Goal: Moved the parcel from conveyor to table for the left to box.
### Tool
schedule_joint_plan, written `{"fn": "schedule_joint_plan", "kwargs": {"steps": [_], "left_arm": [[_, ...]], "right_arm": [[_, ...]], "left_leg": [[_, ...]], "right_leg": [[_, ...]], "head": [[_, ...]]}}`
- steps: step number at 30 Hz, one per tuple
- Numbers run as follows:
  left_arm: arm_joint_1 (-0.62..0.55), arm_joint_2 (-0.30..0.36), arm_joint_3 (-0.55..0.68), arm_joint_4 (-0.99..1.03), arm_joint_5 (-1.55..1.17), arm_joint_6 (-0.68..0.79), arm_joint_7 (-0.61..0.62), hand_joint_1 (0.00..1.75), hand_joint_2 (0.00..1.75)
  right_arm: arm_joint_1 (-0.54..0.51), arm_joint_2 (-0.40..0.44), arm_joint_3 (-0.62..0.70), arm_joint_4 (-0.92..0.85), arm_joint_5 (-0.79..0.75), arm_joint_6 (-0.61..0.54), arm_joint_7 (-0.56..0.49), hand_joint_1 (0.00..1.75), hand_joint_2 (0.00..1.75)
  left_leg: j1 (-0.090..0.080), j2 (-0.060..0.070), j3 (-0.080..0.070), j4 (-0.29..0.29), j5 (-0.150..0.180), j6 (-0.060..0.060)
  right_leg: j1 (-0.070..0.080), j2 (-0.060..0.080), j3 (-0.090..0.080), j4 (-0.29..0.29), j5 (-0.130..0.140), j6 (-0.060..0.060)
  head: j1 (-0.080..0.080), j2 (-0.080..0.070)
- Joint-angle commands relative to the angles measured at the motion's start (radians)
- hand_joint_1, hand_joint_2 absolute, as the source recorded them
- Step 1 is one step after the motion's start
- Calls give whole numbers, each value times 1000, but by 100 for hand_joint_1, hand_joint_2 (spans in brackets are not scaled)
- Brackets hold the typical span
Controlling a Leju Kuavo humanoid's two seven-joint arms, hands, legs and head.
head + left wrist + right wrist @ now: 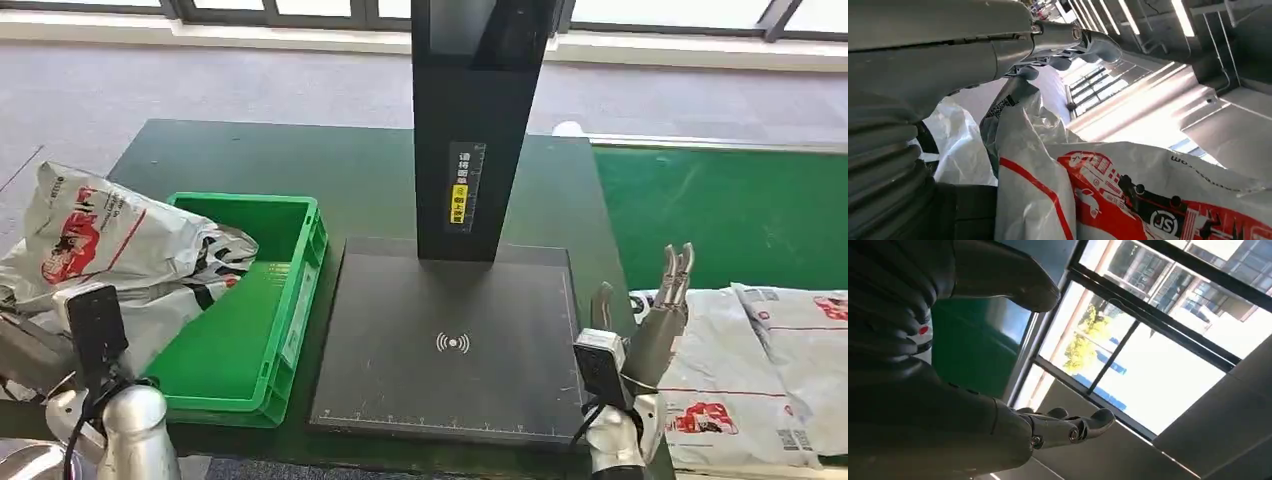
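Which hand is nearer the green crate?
Left. The left hand is open against a white parcel resting over the green crate's left rim. The right hand is open, across the scanner base, beside the conveyor parcels.

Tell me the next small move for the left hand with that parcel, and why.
Probably move off it and leave it on the green crate. The left hand is open against the white parcel, which already overlaps the crate's near-left rim, and the crate's floor looks bare. The right hand is open beside the parcels on the conveyor, so nothing blocks that move.

Crumpled white parcel (120,250) overhanging green box (290,290)
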Motion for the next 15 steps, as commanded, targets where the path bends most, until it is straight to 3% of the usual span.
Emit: {"fn": "schedule_joint_plan", "kwargs": {"steps": [1, 2, 7, 11, 12, 13, 15], "left_arm": [[12, -40, 58, -8, -16, -5, 1, 0, 175], [2, -40, 95, 47, 16, -5, -75, 0, 175], [34, -40, -196, 57, -435, -5, 267, 0, 175], [37, -40, -223, 79, -495, -5, 284, 0, 175], [-49, 85, -217, 205, -400, -5, 283, 0, 175], [21, -40, -243, 116, -546, -5, 317, 0, 175], [24, -40, -267, 131, -604, -5, 358, 0, 175]], "right_arm": [[-42, 35, -76, 79, 11, 8, 1, 0, 175], [-42, 32, -74, 83, 8, 5, 1, 0, 175], [-34, 40, -105, 65, 26, 23, 1, 0, 175], [-33, 41, -116, 59, 32, 32, 1, 0, 175], [-31, 47, -119, 57, 33, 33, 1, 0, 175], [-30, 50, -127, 53, 40, 39, 1, 0, 175], [-26, 49, -130, 49, 41, 39, 1, 0, 175]], "left_leg": [[0, 2, 2, -2, -1, 0], [0, 2, 2, -1, -1, 0], [0, -3, 1, -2, 0, 0], [-1, -2, 2, -1, 0, 0], [-1, -2, 3, -2, 0, 0], [-1, -1, 2, -2, 0, 0], [-1, -1, 3, -3, 0, 0]], "right_leg": [[0, 1, 2, -2, 0, -1], [0, 1, 2, -1, 0, -1], [0, -4, 2, -2, -1, -1], [-1, -3, 1, -2, 0, 0], [-1, -3, 2, -3, 0, 0], [-1, -1, 3, -2, 0, 0], [-1, -2, 4, -3, 0, 0]], "head": [[0, 0], [0, 0], [0, 0], [0, 0], [0, 0], [0, 0], [0, 0]]}}
